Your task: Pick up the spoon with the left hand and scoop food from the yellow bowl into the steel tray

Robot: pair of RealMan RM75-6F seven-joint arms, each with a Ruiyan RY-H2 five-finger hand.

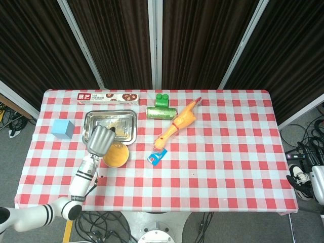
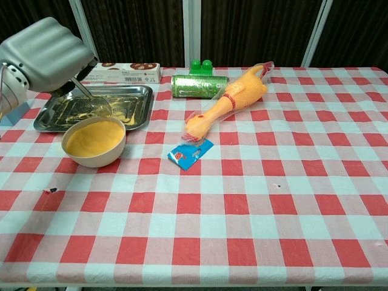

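Presently the left hand (image 2: pixel 41 53) is closed around the handle of the spoon (image 2: pixel 91 102), fingers curled in on it, and is held above the left end of the surface. The spoon's long axis runs down and toward the right from the hand, its clear bowl end lying over the steel tray (image 2: pixel 140 115), low to the tray floor; whether it touches cannot be told. The yellow bowl (image 2: pixel 94 142) stands just in front of the tray, toward the near edge, touching or nearly touching the tray rim, still holding yellow food. Yellow grains show on the tray floor. Judgement: the tray lies directly under the spoon tip, so emptying needs only a tilt. The right hand is only partly in view.
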